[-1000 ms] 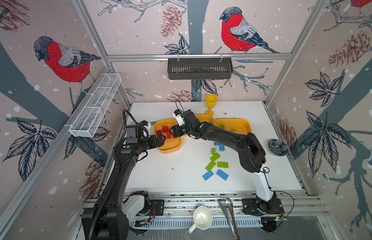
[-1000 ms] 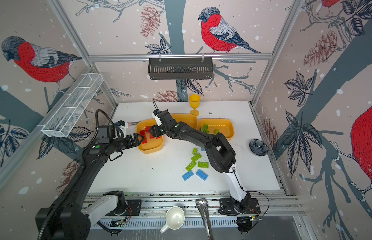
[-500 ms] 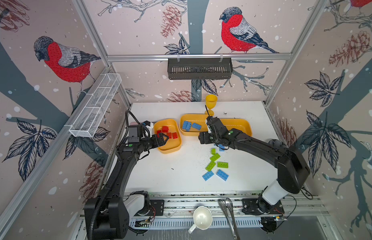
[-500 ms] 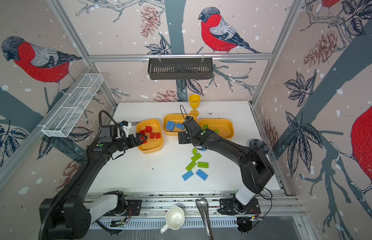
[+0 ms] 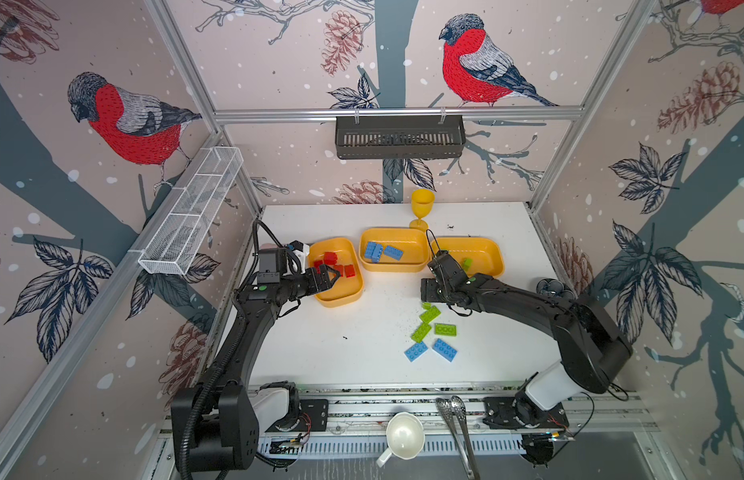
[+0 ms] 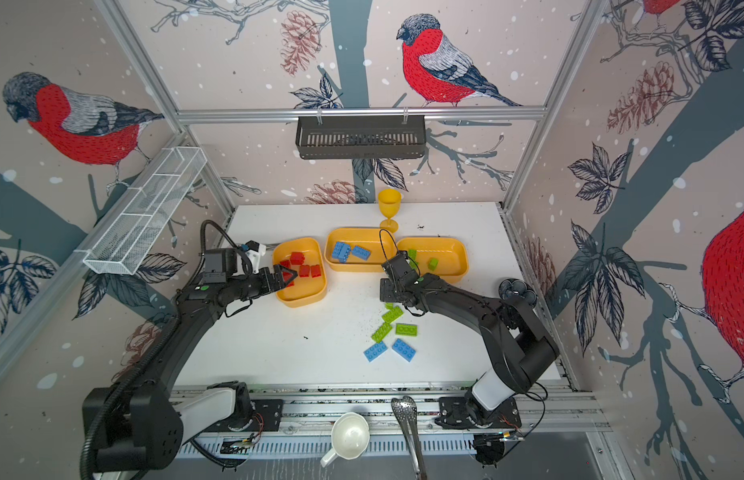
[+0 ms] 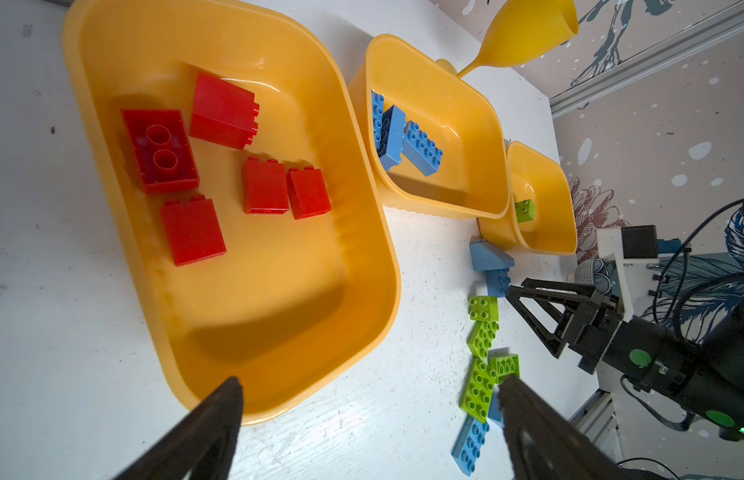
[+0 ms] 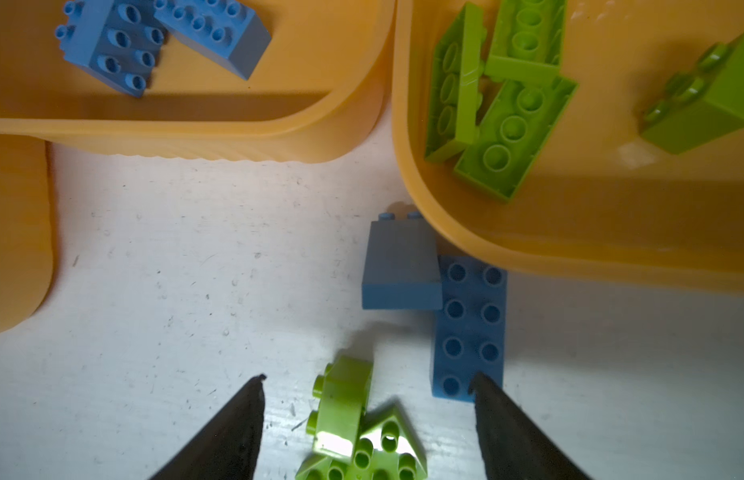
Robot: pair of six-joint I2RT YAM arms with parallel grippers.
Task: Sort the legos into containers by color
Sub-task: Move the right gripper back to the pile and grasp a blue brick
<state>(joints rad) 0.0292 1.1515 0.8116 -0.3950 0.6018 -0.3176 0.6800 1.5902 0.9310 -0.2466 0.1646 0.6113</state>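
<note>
Legos [image 5: 429, 314] left to sort lie loose on the white table [image 5: 341, 345], greens and blues mixed, just in front of the greens tray [image 5: 484, 251]; the reds tray [image 5: 341, 291] and blues tray [image 5: 414, 249] already hold theirs. My right gripper [image 8: 367, 377] hangs spread and empty over a small green brick [image 8: 345, 395], which sits tilted against another green piece [image 8: 374, 461], and one fingertip [image 8: 499, 415] overlaps the end of an oblong blue brick [image 8: 470, 328]. Closing from here, I judge, could catch that blue one too, or squeeze the tilted green out sideways; a blue carried along would land in the wrong tray. A second blue brick [image 8: 399, 270] lies against that tray's wall. My left gripper [image 7: 368, 380] is spread wide, holding nothing, at the reds tray's edge. In both top views the right arm hides its own jaws and both blues; the lower green piece is cut off in the wrist view, and I cannot tell whether the fingertip touches the blue brick or hovers above it.
</note>
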